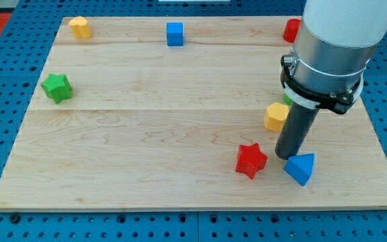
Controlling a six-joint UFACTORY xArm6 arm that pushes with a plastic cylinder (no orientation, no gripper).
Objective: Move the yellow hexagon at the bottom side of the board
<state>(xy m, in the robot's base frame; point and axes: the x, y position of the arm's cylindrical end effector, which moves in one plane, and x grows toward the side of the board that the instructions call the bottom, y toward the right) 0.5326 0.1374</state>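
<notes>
The yellow hexagon (275,116) lies on the wooden board (146,148) at the view's right, about mid-height. My tip (287,156) rests on the board just below and slightly right of it, very close to its lower right edge. A red star (250,160) lies to the left of my tip and a blue triangle (300,168) just below right of it. The arm's grey body hides the board area above the rod, where a sliver of a green block (287,99) shows.
A second yellow block (80,27) sits at the top left, a blue cube (175,33) at top centre, a red block (291,30) at top right partly behind the arm, and a green star (57,87) at the left edge.
</notes>
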